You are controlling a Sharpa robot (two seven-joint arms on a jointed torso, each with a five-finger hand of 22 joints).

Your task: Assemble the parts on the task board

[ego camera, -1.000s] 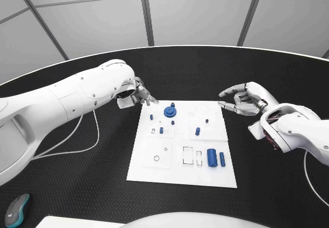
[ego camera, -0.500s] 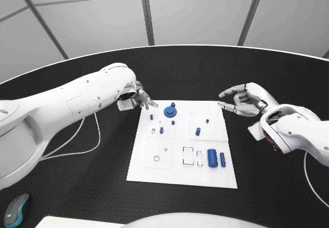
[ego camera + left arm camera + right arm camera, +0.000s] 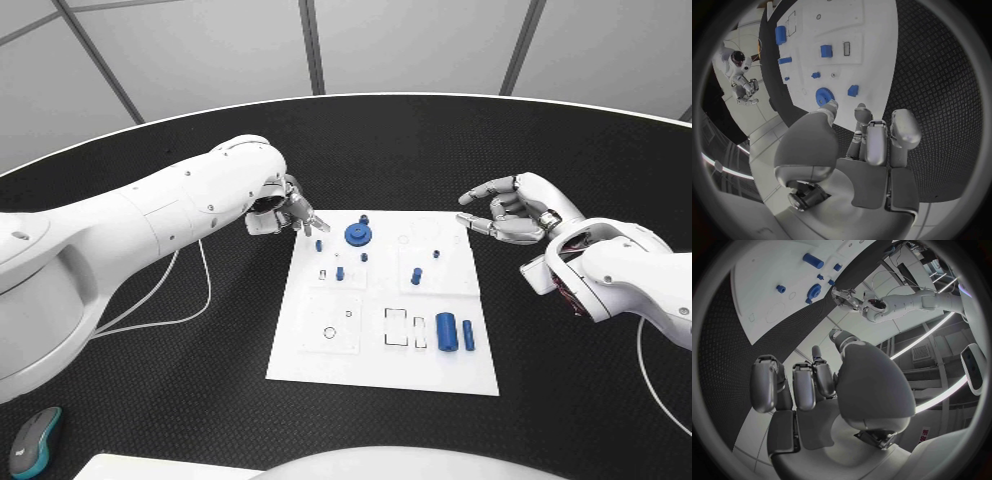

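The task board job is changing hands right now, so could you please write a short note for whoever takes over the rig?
Left hand: holds nothing, fingers apart, poised at the far left corner of the task board.
Right hand: holds nothing, fingers loosely curled, just off the board's far right corner.
Parts: blue gear and small pegs on the far half; two blue cylinders lying at the near right.
Done: I cannot tell which parts are seated.
Left: the two cylinders still lie loose, and the slots beside them look empty.

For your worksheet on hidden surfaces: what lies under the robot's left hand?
Under the left hand lies black table beside the white board's far corner. The table directly beneath the hand is covered.
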